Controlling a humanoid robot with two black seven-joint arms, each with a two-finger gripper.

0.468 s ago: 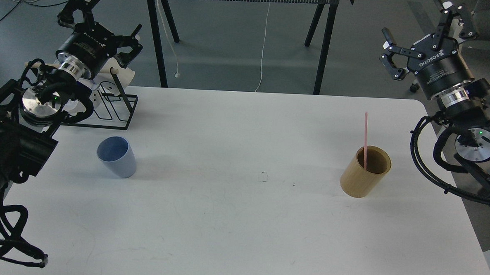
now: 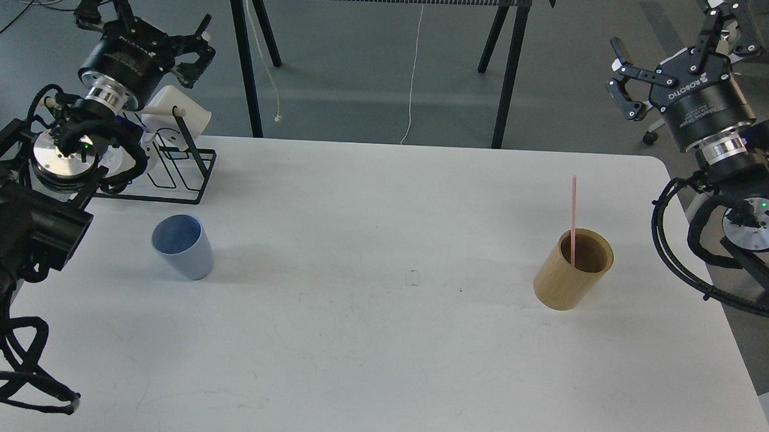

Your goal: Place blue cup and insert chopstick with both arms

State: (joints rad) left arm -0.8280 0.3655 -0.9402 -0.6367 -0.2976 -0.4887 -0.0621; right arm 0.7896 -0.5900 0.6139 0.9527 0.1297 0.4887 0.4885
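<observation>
The blue cup (image 2: pixel 182 245) stands upright on the white table (image 2: pixel 379 345) at the left. The pink chopstick (image 2: pixel 573 219) stands upright in a tan wooden cylinder (image 2: pixel 573 270) at the right. My left gripper (image 2: pixel 143 12) is open and empty, raised beyond the table's far left corner, well behind the cup. My right gripper (image 2: pixel 684 35) is open and empty, raised beyond the far right corner, behind and to the right of the cylinder.
A black wire rack (image 2: pixel 169 161) with a pale wooden rod and white mugs (image 2: pixel 180 111) stands at the table's far left, just under my left arm. A second table with black legs (image 2: pixel 508 65) stands behind.
</observation>
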